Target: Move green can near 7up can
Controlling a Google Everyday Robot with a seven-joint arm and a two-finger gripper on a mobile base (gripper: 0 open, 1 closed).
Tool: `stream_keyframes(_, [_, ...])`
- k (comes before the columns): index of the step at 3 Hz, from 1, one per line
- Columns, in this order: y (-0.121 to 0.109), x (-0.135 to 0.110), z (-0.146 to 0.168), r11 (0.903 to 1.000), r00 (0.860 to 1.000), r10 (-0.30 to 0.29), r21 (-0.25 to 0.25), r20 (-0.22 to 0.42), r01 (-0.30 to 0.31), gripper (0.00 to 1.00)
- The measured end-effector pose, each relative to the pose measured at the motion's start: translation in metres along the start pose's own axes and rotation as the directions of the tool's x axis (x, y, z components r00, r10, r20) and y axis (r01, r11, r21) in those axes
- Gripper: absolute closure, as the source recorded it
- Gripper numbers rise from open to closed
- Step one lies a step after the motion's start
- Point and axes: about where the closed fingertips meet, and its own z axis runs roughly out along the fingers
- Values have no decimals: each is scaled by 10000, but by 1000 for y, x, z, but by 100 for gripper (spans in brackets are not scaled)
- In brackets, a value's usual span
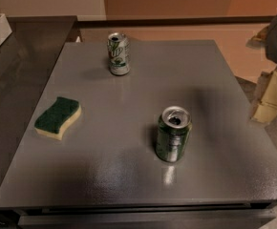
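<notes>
Claw (271, 99) sits off the worktop's (129, 147) right edge, approx level w/ the middle of the surface. Bare worktop lies btwn it and the green can (173, 133), which stands upright front-right of centre w/ open room on every side. The lane from there to the 7up can (119, 54), upright near the back edge, is bare surface. Other obstacle: sponge (58, 118), flat by the left edge, well apart from both cans.
</notes>
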Motion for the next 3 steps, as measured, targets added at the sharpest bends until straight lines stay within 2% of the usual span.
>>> stream_keyframes(1, [8,-21,14,9992,9966,-148,-367,813,178,0])
stream_keyframes(2, [25,-57,35,9939,9768,-320,-965,2116,535,0])
stream_keyframes(3, [41,-77,48,9854,9545,-463,-1433,2948,920,0])
